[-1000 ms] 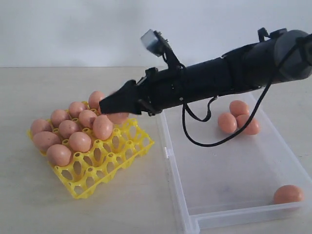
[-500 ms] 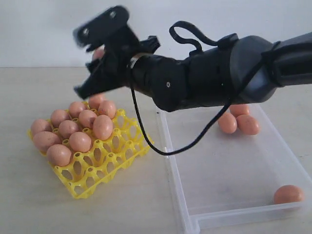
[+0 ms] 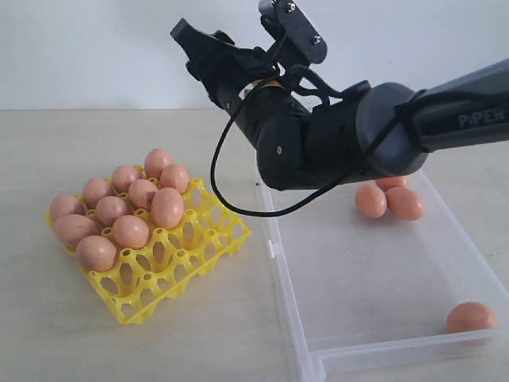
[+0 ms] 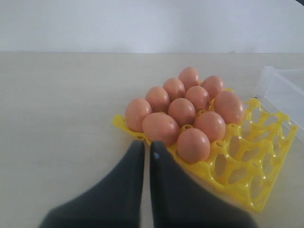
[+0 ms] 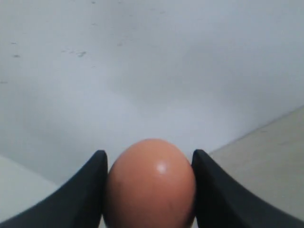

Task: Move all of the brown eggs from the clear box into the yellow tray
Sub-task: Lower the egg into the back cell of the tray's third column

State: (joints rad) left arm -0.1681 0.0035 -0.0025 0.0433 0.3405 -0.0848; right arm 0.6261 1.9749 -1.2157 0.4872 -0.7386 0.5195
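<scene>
A black robot arm (image 3: 382,135) is reaching in from the right of the exterior view and holding its right gripper (image 3: 191,40) high above a pale table (image 3: 48,334), with the fingers pointing up and away toward a white wall (image 3: 79,48). In the right wrist view the two dark fingers (image 5: 90,190) are clasping a single brown egg (image 5: 152,185), one pad pressing on each side of the shell, with the wall behind it; from the exterior view this egg cannot be made out. A black cable (image 3: 219,179) is hanging in a loop beneath the arm. Lower down on the left, the yellow tray (image 3: 199,239) is sitting on the table at a slight angle, and eleven brown eggs (image 3: 131,231) are standing upright in its cups, crowding the part away from the box, while the cups toward the box are showing bare yellow lattice. The clear box (image 3: 374,278) is lying just beside the tray on its right. Three more brown eggs (image 3: 371,200) are huddling together, touching, near the box's far end and partly behind the arm, and another (image 3: 470,317) is lying alone in the near right corner. The left gripper (image 4: 146,148) is hovering well back from the tray, its fingers drawn together with only a thin slit between them, grasping nothing
</scene>
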